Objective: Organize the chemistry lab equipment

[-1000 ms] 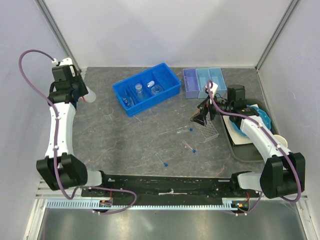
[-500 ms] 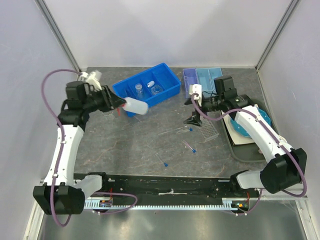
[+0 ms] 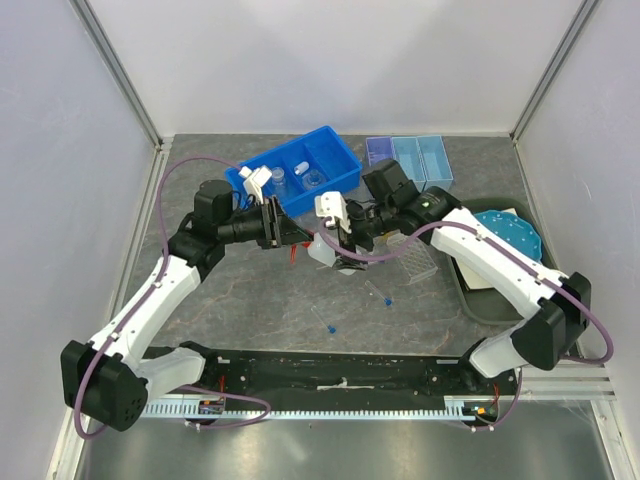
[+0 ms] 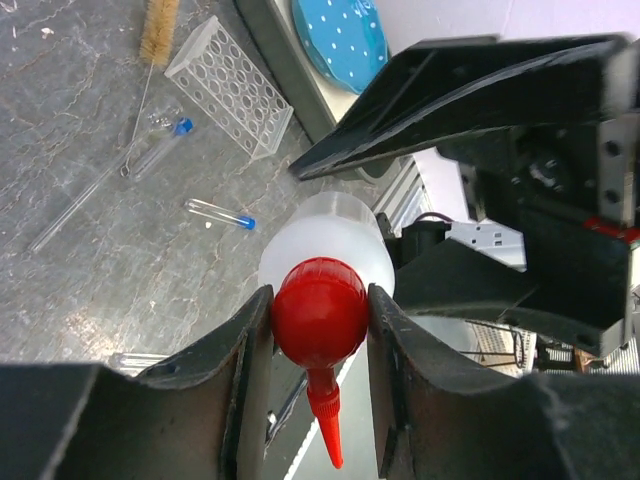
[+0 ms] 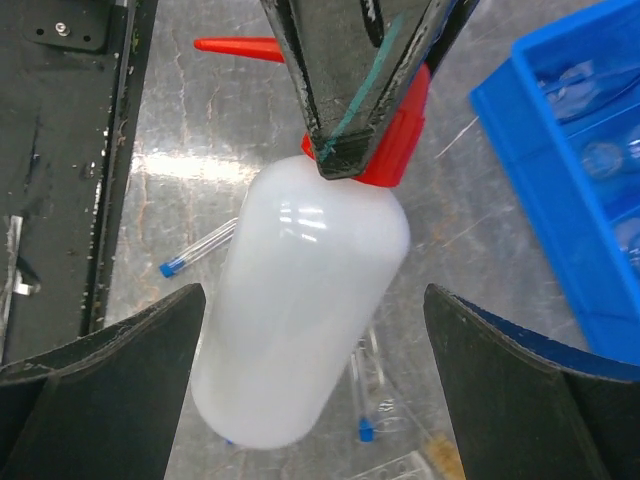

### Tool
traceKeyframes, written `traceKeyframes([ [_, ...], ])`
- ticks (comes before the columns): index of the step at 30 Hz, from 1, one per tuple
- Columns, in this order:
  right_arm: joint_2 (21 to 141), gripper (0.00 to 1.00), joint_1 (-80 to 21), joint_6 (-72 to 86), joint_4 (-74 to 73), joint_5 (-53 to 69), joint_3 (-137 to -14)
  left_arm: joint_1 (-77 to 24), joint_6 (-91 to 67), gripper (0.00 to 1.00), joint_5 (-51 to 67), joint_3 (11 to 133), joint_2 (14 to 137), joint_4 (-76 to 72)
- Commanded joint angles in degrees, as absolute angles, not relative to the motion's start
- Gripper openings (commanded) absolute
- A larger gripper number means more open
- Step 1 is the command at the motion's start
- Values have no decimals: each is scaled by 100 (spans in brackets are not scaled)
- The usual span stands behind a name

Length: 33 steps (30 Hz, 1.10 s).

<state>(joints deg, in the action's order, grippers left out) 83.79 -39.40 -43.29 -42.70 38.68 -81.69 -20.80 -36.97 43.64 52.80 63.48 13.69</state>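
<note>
Left claw [image 4: 320, 312] clamped on the red cap of the white squeeze bottle [image 4: 322, 236], held above mid worktop [image 3: 240, 290], right claw [image 5: 312, 300] spread wide around its body, seemingly not touching, blue-capped test tubes [image 3: 378, 293] lying beneath.

Grey table [image 3: 225, 300] with tubes [image 3: 378, 293], rack [image 3: 421, 263], bin [image 3: 338, 154]

The left arm [image 3: 150, 300] and right arm [image 3: 500, 260] both stretch inward, elbows bowed out, so their wrists almost meet mid-table. The left gripper [image 3: 292, 235] points toward the right one, its fingers [image 4: 245, 350] clamped on the red cap of a squeeze bottle [image 5: 300, 330]. The right gripper [image 3: 338, 250] faces it, fingers [image 5: 100, 370] spread wide either side of the bottle's body, not touching.
</note>
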Motion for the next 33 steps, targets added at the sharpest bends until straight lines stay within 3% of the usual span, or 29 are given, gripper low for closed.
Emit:
traceKeyframes([
  [1,8595,98,-4113,-3448,-4307,3612,-8253,-2162,-4061,2,4377,5212,6320,756],
  [6,8727,96,-4166,-2778,-3868,3244,-8130,-2197,-4078,2,4316,5142,6267,677],
  [9,8868,83,-4166,-2470,-3814,3085,-8314,-2197,-4061,2,4184,5089,6223,677],
  [10,8938,73,-4166,-2444,-3893,3102,-8375,-2197,-4052,2,4105,5071,6214,694],
  [12,8991,63,-4166,-2347,-3929,3190,-8516,-2189,-3991,2,3912,5019,6196,729],
  [13,9043,52,-4166,-2329,-3929,3208,-8543,-2188,-3955,5,3859,5019,6196,825],
  [15,9088,43,-4157,-2320,-3972,3226,-8639,-2162,-3841,13,3701,5027,6161,896],
  [16,9140,36,-4149,-2312,-3964,3217,-8674,-2136,-3815,29,3657,5036,6126,923],
  [19,9254,33,-4043,-2303,-3999,3252,-8823,-1891,-3701,56,3455,5036,5768,958],
  [23,9649,33,-3394,-2127,-4166,3647,-9508,-909,-3158,77,3033,5238,5046,1423],
  [26,10159,33,-2823,-2031,-4227,3560,-10290,-396,-2351,84,2472,5326,4545,1915],
  [33,11793,34,-2400,-1811,-4088,2453,-12557,-352,-1117,86,1003,4598,3876,2479],
])
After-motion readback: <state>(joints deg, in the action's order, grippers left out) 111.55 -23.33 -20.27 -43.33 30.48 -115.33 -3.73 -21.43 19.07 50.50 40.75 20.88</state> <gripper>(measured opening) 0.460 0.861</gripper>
